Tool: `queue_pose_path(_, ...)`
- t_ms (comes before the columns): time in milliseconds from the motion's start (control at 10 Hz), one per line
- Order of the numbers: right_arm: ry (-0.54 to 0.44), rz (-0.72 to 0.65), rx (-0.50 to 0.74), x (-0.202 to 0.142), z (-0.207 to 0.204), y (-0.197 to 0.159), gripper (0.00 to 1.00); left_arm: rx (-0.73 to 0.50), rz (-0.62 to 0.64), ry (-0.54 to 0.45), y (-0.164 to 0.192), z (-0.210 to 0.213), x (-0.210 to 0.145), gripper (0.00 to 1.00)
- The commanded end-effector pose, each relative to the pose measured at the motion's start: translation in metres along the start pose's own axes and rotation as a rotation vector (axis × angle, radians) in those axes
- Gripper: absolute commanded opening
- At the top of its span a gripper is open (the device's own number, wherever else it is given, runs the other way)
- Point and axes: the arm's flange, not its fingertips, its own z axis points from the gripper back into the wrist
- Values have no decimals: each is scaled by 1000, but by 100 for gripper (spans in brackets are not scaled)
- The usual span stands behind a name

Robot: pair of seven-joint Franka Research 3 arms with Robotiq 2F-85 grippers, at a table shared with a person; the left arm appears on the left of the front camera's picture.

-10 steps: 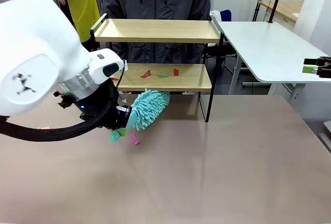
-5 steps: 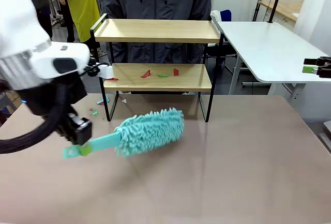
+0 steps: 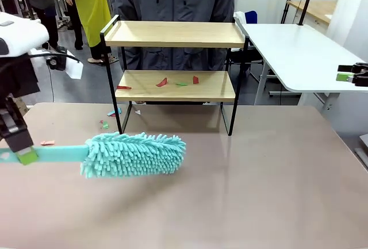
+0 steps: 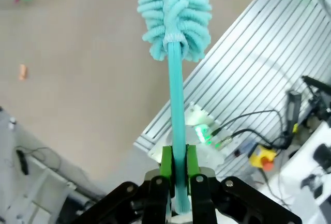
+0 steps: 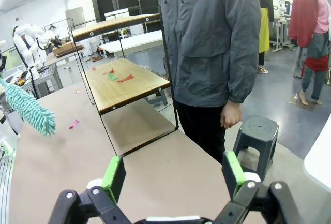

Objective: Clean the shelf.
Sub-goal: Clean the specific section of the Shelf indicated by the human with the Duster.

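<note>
Pinching the duster (image 3: 135, 154) by its handle, left gripper (image 3: 23, 156) sits at the desk's (image 3: 259, 174) left edge. Right gripper (image 5: 173, 175) spread wide, holding nothing. Shelf (image 3: 175, 33) stands at the far edge, scraps (image 3: 163, 81) on its lower board.

No legible text or labels

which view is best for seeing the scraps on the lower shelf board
The front view: it faces the shelf squarely, with the red and green scraps plain on the lower board. The right wrist view shows them obliquely from one end. The left wrist view looks along the duster at the table.
</note>
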Motion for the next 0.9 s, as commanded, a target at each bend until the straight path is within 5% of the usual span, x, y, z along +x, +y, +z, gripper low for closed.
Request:
queue_pose_path(0,0,6,-5,3,-1,2,100,5,-43,-22,10,12,4,13)
queue_pose_path(800,0,6,-5,3,-1,2,100,0,0,0,0,0,0,13)
